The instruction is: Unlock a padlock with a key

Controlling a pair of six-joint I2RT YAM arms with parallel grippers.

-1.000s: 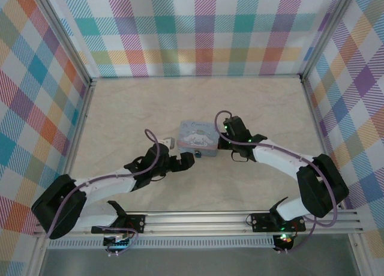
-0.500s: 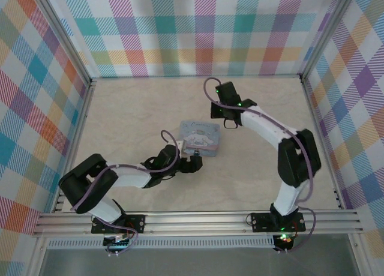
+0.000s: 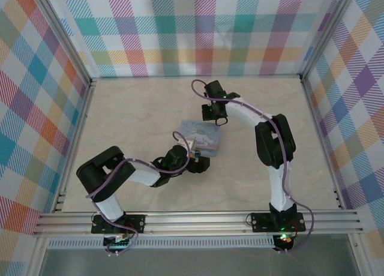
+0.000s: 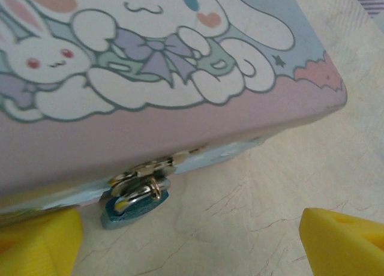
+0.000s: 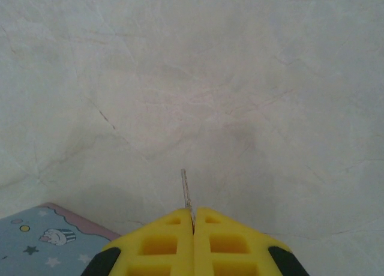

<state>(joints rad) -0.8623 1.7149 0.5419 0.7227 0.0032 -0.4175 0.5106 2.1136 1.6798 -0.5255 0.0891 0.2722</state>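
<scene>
The padlock (image 4: 135,207) is a tiny dark blue piece with a silver shackle. It hangs from the metal hasp on the front wall of the pale blue cartoon tin (image 4: 180,78) and rests on the table. My left gripper (image 4: 192,240) is open just in front of it; its yellow fingertips (image 4: 339,240) stand wide apart and hold nothing. In the top view the left gripper (image 3: 198,163) sits at the near edge of the tin (image 3: 203,135). My right gripper (image 5: 193,213) is shut on the thin metal key (image 5: 185,189), whose blade sticks out forward over bare table. From above, the right gripper (image 3: 213,114) is just beyond the tin's far side.
The tin lies mid-table on a pale marbled surface (image 3: 258,180). Plaid walls (image 3: 204,30) close in the back and both sides. A corner of the tin (image 5: 42,240) shows at the lower left of the right wrist view.
The right arm swung from the tin's right side up and round to its far side. The left gripper closed in on the tin's front. The tin turned slightly.
</scene>
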